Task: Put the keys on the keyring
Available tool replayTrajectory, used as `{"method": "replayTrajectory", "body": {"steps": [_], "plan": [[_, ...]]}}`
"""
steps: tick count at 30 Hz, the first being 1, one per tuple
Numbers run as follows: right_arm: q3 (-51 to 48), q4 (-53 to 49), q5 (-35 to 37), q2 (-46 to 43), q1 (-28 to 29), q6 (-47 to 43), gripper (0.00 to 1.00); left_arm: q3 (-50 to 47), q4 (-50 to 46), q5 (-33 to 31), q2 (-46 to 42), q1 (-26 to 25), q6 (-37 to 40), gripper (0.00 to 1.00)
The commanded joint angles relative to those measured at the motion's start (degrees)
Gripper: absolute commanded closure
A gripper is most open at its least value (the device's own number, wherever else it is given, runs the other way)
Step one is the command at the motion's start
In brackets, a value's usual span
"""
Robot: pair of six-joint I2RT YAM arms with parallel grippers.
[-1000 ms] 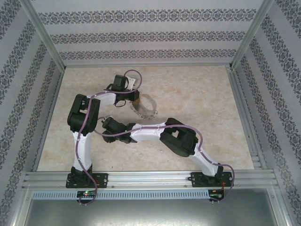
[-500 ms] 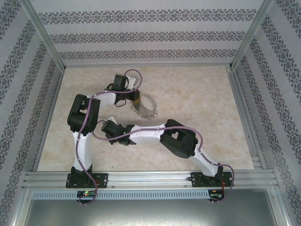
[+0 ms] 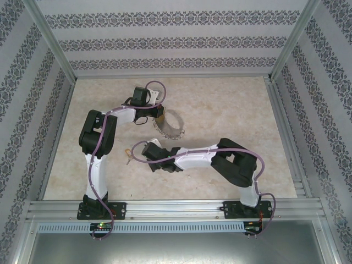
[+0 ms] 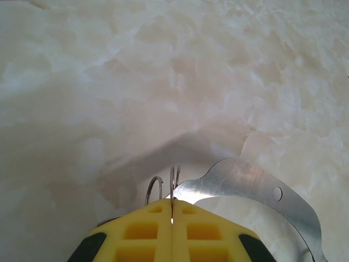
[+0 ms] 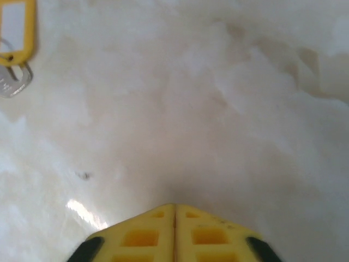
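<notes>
My left gripper [image 3: 160, 116] [image 4: 172, 201] is shut on the thin wire of the keyring [image 3: 169, 126], a grey hoop fringed with small silver wire rings, lying on the table mid-back. In the left wrist view the wire loops [image 4: 173, 183] stick up from between the yellow pads, and a curved metal band [image 4: 256, 183] runs off to the right. The key [image 3: 127, 155] [image 5: 15, 49], yellow head and silver blade, lies flat on the table. My right gripper [image 3: 139, 149] [image 5: 174, 208] hovers just to its right, jaws shut with nothing between them.
The tabletop [image 3: 231, 121] is pale marble-patterned, framed by aluminium rails [image 3: 176, 208] in front and patterned walls on the other sides. The right arm's elbow [image 3: 236, 159] sits low over the table's near right. Open tabletop lies right of the keyring.
The right arm has drawn back to the right, its gripper shifting away from the left arm; the key now lies uncovered just left of it. The left arm and keyring have not moved.
</notes>
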Motion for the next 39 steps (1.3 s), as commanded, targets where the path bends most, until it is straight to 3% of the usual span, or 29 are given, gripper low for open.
{"method": "replayTrajectory", "body": {"steps": [1, 3, 5, 12, 39], "plan": [[-2.13, 9.65, -9.88, -2.31, -1.77, -3.47, 0.7, 0.71, 0.31, 1.76, -0.8, 0.71, -0.67, 1.0], [-1.27, 12.97, -16.64, -1.08, -3.15, -5.36, 0.59, 0.89, 0.01, 1.73, -0.75, 0.74, -0.65, 1.0], [0.4, 15.07, -20.97, 0.6, -3.94, -6.75, 0.56, 0.87, -0.07, 1.72, -0.79, 0.65, -0.47, 1.0], [9.52, 14.61, -28.34, 8.0, -4.62, -10.3, 0.55, 1.58, -0.62, 2.29, -0.49, 0.63, -0.19, 1.0], [20.24, 9.43, -25.34, 16.32, -3.02, -20.29, 0.62, 3.31, -1.41, 3.21, 0.33, 0.68, -0.23, 1.0]]}}
